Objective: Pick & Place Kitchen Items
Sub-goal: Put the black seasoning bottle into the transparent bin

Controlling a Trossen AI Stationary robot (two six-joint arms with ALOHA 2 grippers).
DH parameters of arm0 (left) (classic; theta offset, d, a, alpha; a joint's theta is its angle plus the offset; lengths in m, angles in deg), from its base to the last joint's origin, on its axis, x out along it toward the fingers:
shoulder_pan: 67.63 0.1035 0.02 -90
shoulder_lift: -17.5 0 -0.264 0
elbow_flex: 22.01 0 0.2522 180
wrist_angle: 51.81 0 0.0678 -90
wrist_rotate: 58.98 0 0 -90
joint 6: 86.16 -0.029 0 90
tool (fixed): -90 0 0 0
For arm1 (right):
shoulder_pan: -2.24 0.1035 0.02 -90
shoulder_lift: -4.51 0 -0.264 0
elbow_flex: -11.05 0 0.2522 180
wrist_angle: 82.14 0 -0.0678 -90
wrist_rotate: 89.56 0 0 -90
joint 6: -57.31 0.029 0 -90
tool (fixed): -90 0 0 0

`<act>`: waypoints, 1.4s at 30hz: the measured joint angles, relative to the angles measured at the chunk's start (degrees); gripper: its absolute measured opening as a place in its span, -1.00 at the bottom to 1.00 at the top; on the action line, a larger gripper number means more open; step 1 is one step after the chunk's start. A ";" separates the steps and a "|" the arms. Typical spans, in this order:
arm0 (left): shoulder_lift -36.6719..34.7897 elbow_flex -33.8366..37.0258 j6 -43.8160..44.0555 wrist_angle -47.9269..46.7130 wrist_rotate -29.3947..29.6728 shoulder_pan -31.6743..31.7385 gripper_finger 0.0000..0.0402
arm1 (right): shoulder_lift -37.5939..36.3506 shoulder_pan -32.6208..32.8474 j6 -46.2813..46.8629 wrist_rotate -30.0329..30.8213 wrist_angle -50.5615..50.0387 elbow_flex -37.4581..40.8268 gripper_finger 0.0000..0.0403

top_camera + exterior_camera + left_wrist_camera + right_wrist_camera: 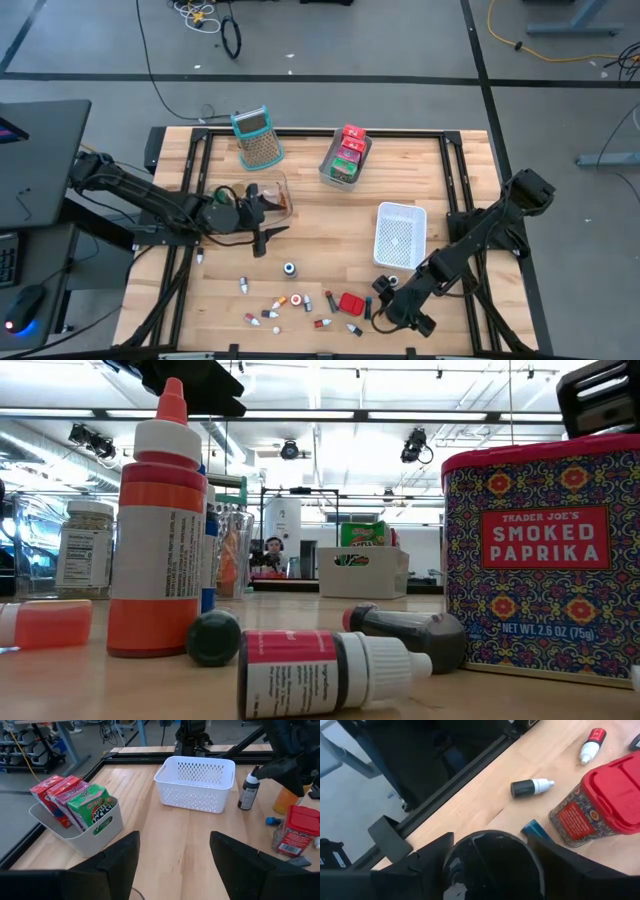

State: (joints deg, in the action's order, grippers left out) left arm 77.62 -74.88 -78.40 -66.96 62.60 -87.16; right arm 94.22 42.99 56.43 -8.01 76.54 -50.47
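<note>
Butcher-block table [310, 235], black-framed; grey concrete floor [400, 40] with cables; left gripper [172, 857] empty, parted; right gripper [490, 847] clasping orange jar [492, 865]

Grater [256, 137] upright near table's [310, 250] far edge

- red-lidded paprika tin [350, 302], patterned sides, upright near counter's front edge
- small dropper bottles [272, 312], coloured caps, scattered front-centre, most lying on their sides
- orange bottle [157, 530], upright, red cap
- orange round jar [492, 866] with black lid, between right fingers
- red, pink, green packets [75, 802] standing in grey bin
- upright blue bottle [289, 268], alone mid-counter
</note>
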 joint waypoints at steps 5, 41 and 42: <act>0.00 0.00 -0.12 0.00 0.36 0.00 0.24 | 0.00 -0.06 1.44 0.04 0.48 0.00 0.06; -9.94 -1.70 -19.68 2.25 18.83 -3.10 0.24 | 11.17 -34.88 1.46 17.10 40.69 -17.40 0.11; -9.92 -1.68 -20.14 2.28 18.79 -3.10 0.24 | 13.10 -35.21 1.07 16.76 37.85 -20.49 0.11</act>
State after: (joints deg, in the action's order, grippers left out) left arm 67.70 -76.56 -98.54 -64.67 81.39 -90.27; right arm 107.33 7.77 57.50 8.75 114.39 -70.96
